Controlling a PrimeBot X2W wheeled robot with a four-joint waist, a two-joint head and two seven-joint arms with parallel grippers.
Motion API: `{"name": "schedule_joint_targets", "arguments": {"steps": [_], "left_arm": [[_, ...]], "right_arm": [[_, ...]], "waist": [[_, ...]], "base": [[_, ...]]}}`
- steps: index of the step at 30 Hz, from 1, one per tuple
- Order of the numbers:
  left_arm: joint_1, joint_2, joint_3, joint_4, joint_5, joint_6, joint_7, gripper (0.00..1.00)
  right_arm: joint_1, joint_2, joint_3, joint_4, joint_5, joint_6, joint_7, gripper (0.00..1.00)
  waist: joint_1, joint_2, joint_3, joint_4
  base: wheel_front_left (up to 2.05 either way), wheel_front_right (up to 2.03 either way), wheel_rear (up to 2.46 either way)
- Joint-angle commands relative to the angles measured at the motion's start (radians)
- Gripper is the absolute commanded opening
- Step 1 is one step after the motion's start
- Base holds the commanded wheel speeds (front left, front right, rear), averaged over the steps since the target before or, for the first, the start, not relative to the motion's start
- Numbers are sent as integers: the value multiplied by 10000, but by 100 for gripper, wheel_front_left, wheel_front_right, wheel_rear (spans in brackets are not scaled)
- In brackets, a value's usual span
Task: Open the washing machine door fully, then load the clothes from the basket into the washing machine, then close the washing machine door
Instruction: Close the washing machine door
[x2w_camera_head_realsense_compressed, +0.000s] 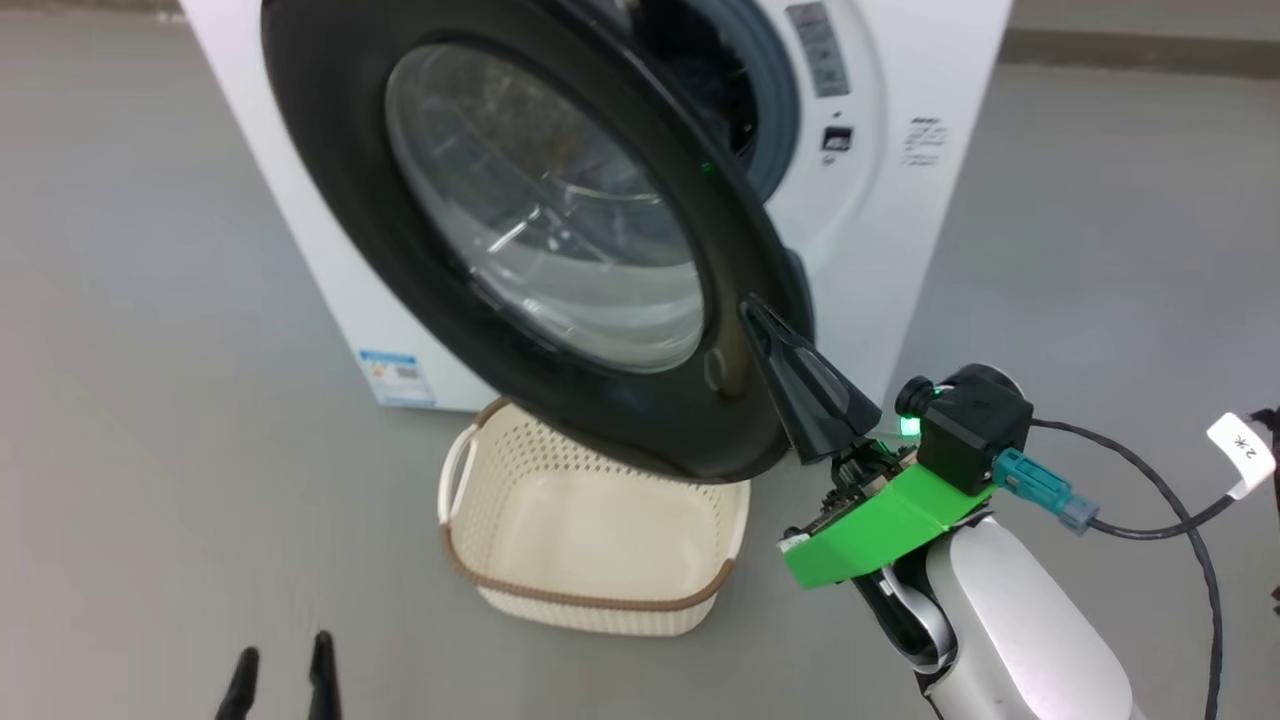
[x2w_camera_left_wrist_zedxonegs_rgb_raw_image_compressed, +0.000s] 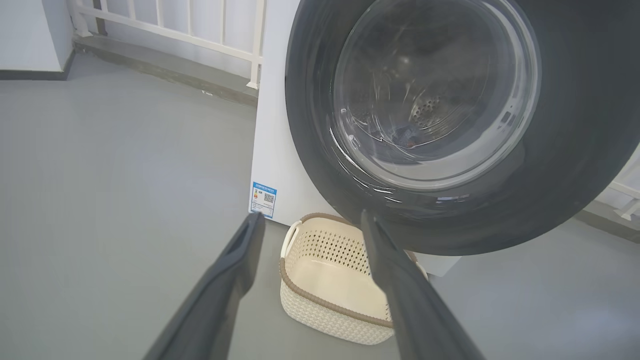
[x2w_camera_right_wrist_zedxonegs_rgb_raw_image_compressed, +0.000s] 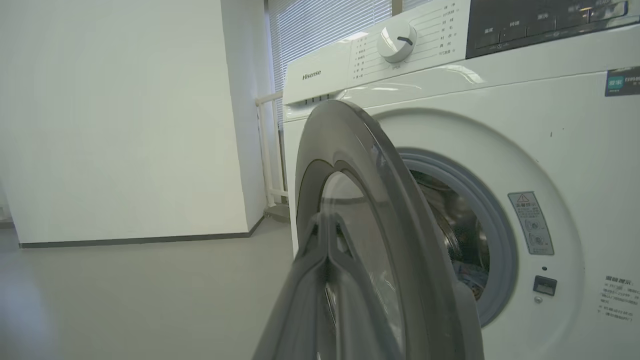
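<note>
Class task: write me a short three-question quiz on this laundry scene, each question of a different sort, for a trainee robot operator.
1. True or false: the small cream-white perforated plastic basket with the brown woven-look rim is piled full.
2. The right gripper, with two long dark fingers, is: A) open wide in mid-air; B) shut, tips at the glossy black rim of the large round glass-centred washing machine door; C) shut on a basket handle.
3. Fill in: the left gripper has its fingers ___.
Key: 1 false, it is empty; 2 B; 3 open.
</note>
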Motion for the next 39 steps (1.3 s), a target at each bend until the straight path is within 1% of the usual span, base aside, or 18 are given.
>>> {"name": "schedule_joint_targets", "arguments": {"steps": [1, 2, 8, 14, 23, 39], "left_arm": [[-739, -29, 136, -216, -219, -128, -65, 100], [-739, -29, 136, -216, -219, -128, -65, 100], [-1200, -54, 115, 14, -479, -259, -65, 100], [-1543, -91, 144, 267, -566, -329, -65, 100], [-1829, -152, 209, 382, -697, -358, -65, 100], [-2179, -196, -147, 358, -1142, -361, -65, 100]], "right_arm": [[-226, 137, -5, 150, -32, 16, -46, 0], [-226, 137, -5, 150, -32, 16, -46, 0], [-492, 137, -549, 578, -370, 16, -46, 0], [-663, 137, -816, 658, -584, 16, -46, 0], [-788, 137, -1040, 693, -860, 16, -46, 0], [-1511, 137, -1489, 675, -1510, 16, -46, 0]], "waist": [[0, 0, 770, 748], [0, 0, 770, 748], [0, 0, 1486, 1315], [0, 0, 1840, 1537], [0, 0, 2125, 1469], [0, 0, 2977, 1353]], "base": [[0, 0, 0], [0, 0, 0], [0, 0, 0], [0, 0, 0], [0, 0, 0], [0, 0, 0]]}}
